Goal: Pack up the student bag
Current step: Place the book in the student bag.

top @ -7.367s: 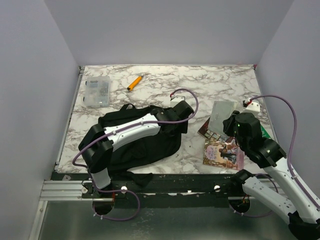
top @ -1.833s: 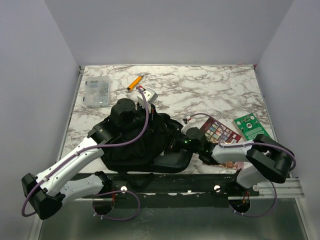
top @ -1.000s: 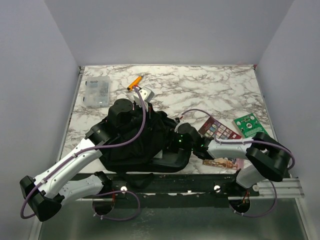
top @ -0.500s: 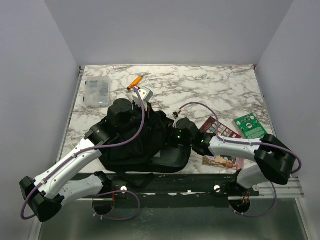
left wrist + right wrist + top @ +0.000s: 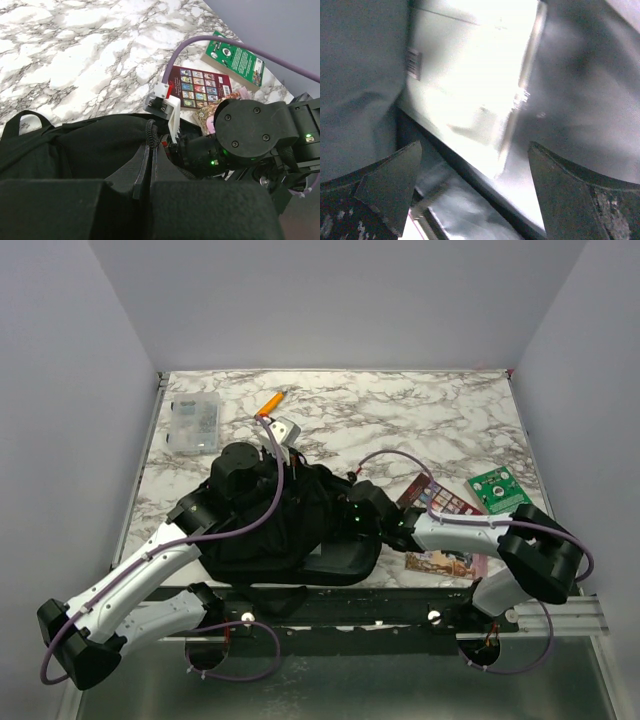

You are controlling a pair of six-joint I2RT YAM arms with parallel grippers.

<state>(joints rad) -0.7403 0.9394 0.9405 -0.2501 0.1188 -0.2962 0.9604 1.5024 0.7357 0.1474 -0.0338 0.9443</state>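
Observation:
The black student bag (image 5: 262, 540) lies at the table's near edge, left of centre. My left gripper (image 5: 148, 172) is shut on the zip edge of the student bag (image 5: 90, 145) and holds the mouth up. The right wrist (image 5: 362, 508) points into that mouth from the right, its fingers hidden in the top view. In the right wrist view my right gripper (image 5: 475, 192) stands open inside the bag's lining (image 5: 590, 85). Ahead of it lies a pale flat item (image 5: 470, 75) with a small barcode label, apart from both fingers.
Right of the bag lie a book with a grid cover (image 5: 443, 503), a green book (image 5: 497, 490) and a pink book (image 5: 447, 562). An orange pen (image 5: 268, 403) and a clear plastic box (image 5: 195, 423) sit at the back left.
The right wrist has moved far down and across to the bag's mouth. The left arm has closed its gripper on the bag's edge and moved up.

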